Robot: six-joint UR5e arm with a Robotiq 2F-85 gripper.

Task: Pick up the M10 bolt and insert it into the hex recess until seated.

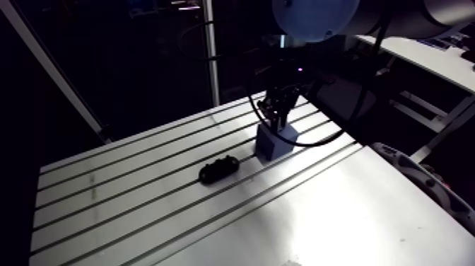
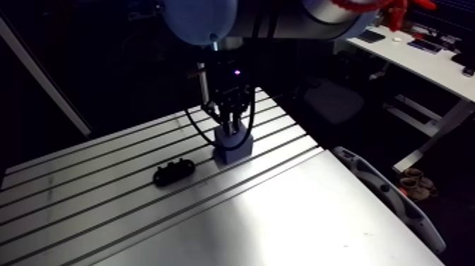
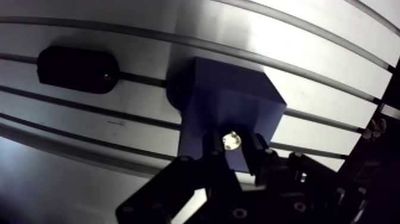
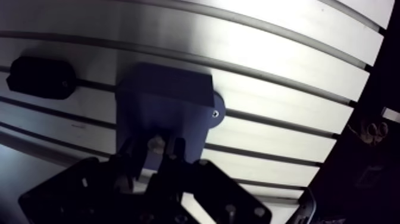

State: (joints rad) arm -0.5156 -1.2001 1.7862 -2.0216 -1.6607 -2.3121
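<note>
A blue block (image 3: 229, 107) stands on the slotted table (image 1: 141, 212); in the arm view the same blue block (image 1: 273, 143) sits right under the wrist. My gripper (image 3: 232, 149) hangs just over the block's top, shut on a metallic bolt (image 3: 231, 140) whose bright end shows between the two dark fingertips. The bolt (image 4: 156, 143) stands upright above the block's top face. The hex recess itself is hidden beneath the bolt and fingers.
A black oblong part (image 3: 74, 70) lies across a table slot beside the block, the same black part (image 1: 218, 170) showing left of the block in the arm view. The table's right edge has a grey rail (image 2: 385, 191).
</note>
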